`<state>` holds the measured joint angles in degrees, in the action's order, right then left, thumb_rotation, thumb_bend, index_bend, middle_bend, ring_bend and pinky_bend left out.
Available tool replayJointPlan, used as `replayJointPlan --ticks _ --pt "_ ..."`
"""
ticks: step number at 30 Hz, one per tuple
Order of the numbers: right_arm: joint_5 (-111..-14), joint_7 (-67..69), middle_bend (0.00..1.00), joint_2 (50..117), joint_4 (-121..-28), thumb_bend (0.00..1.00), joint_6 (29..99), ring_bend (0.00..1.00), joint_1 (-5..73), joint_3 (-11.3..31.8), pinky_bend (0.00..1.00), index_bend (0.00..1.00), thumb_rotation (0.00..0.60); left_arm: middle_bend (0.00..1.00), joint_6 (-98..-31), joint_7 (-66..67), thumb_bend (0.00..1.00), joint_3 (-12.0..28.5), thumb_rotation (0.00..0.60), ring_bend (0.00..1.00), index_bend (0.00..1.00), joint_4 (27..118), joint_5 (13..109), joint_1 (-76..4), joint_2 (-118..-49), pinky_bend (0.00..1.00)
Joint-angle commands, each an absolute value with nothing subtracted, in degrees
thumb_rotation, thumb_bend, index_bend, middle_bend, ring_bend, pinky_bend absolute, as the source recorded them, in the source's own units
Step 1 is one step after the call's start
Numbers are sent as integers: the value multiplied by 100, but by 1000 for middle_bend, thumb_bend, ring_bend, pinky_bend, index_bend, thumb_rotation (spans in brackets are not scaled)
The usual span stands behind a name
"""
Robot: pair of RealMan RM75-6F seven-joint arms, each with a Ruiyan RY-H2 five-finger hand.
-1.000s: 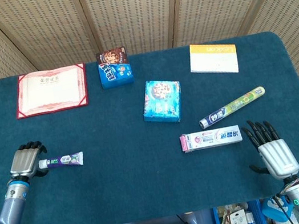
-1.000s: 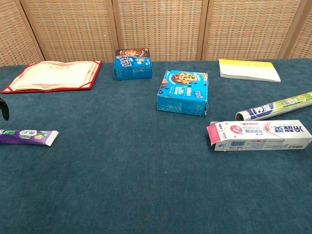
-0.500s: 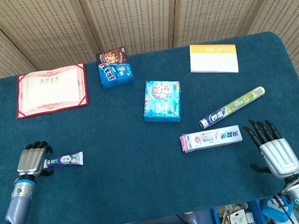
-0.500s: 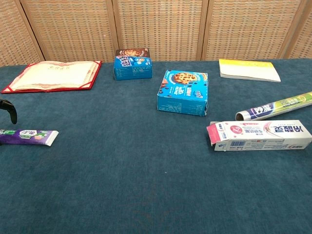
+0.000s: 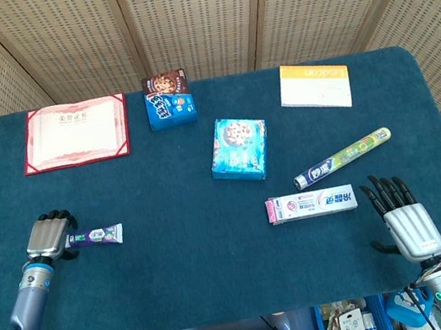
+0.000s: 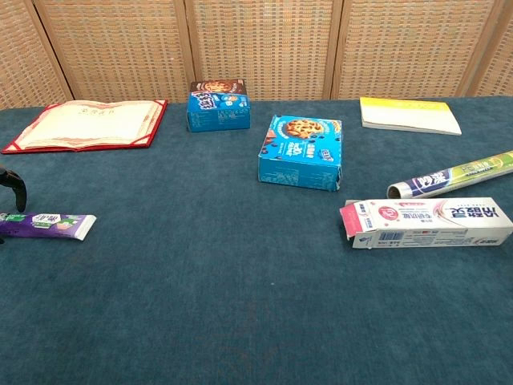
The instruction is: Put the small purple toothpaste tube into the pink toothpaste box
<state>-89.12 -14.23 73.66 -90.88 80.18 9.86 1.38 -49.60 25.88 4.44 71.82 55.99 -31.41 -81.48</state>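
Toothpaste tube (image 5: 95, 236) (purple, green-and-white label) lies flat at left hand (image 5: 47, 237).

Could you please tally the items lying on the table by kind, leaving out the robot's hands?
Toothpaste tubes: 1, purple tube
Toothpaste boxes: 1, pink box
Blue cookie boxes: 2
Wrap rolls: 1
Red certificate folders: 1
Yellow-white books: 1
Total: 7

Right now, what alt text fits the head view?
The left hand rests over the cap end of the purple tube on a blue table; the right hand, fingers spread, hovers beside the pink box.
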Motion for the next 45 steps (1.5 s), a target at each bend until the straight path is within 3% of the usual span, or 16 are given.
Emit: replayJointPlan --ticks 1,9,14,26,45 --pt "-8912 -1428 0 7372 -9085 0 8014 0 985 133 0 0 600 269 -4964 2586 212 428 600 200 429 7125 5598 -3152 -8215 229" --pt "-8890 -1393 0 7366 -9070 0 8041 0 975 155 0 0 600 490 -5328 2285 219 434 600 388 676 6765 5986 -3092 -8562 366" --pt "-8888 -1410 0 7373 -9066 0 8024 0 981 149 0 0 600 613 -5618 2090 278 446 600 488 824 6617 6298 -3050 -8669 435" --pt "-8897 -1420 0 7363 -9096 0 8031 0 975 141 0 0 600 651 -6037 1477 303 408 600 517 874 6331 6985 -2975 -8672 453" --pt "-8894 -1447 0 7406 -9136 0 7972 0 1009 134 0 0 600 685 -6833 349 311 471 600 549 916 6915 8174 -2986 -7549 481"
